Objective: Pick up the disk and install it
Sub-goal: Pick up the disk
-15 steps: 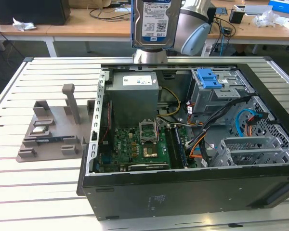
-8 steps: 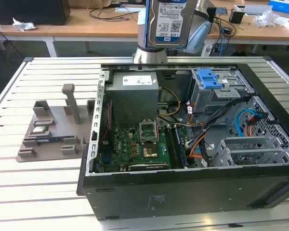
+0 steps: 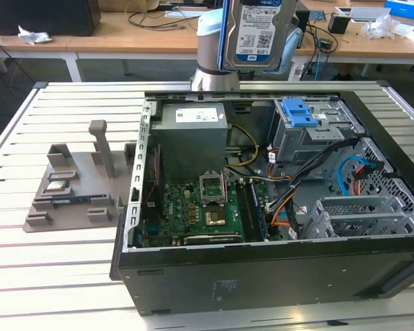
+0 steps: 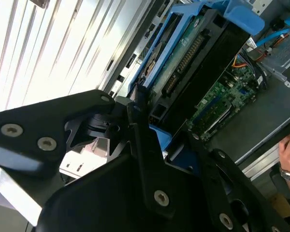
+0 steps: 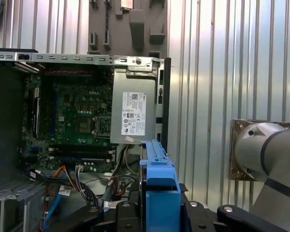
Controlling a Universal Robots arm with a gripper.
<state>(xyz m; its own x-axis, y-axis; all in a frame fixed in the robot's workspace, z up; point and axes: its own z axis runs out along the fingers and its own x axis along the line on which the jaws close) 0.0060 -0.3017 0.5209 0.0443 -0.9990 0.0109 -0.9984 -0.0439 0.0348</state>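
Exterior view: the disk (image 3: 259,31) is hanging upright, label outward, well above the open computer case (image 3: 262,279) on the tabletop (image 3: 62,276). Pickup is done, installation is not. The arm (image 3: 210,48) is standing behind the case. Second wrist view: the gripper (image 4: 152,133) is clamping the disk's blue-framed end. First wrist view: the wrist is pointing down, with the disk edge-on beside the power supply (image 5: 129,113).
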